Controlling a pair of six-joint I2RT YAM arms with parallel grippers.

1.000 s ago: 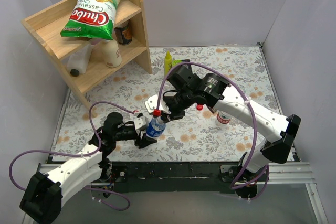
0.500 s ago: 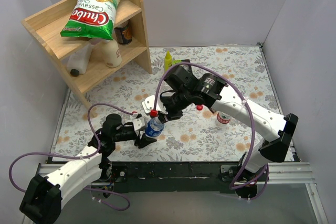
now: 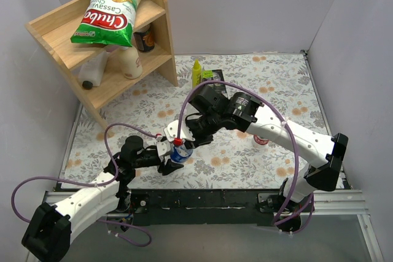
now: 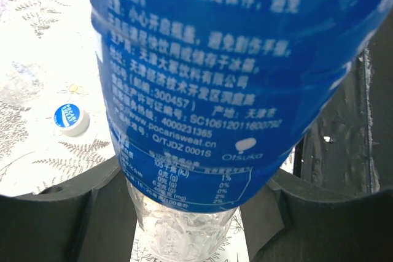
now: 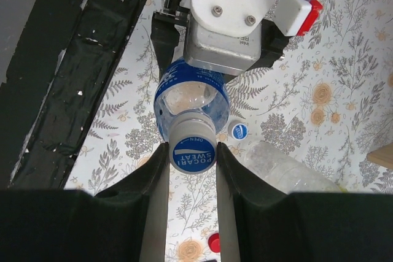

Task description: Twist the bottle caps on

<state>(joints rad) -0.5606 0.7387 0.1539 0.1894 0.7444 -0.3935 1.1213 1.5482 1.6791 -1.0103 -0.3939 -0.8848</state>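
The chip bag (image 3: 109,13) on the shelf (image 3: 49,32) reads "Chuba Cassava Chips". The blue-labelled bottle (image 4: 227,59) carries Chinese print, "Otsuka", "www.pocarisweat.cn", "4000231365", "SC10612011600792", "Q/TJDZ 0001S" and "300457". The blue cap (image 5: 192,151) on its neck reads "POCARI SWEAT". A loose blue cap (image 4: 69,118) on the tabletop (image 4: 37,59) bears white lettering too blurred to read.

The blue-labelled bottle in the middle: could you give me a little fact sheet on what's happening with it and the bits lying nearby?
Bottle: blue-labelled bottle, tilted
Held by: left gripper, clamped around its body
On its neck: Pocari Sweat cap
Cap held by: right gripper, fingers closed on either side
Screwed tight: cannot tell
Loose on the floral mat: spare blue cap, red cap
Also nearby: unlabelled bottle, lying on its side
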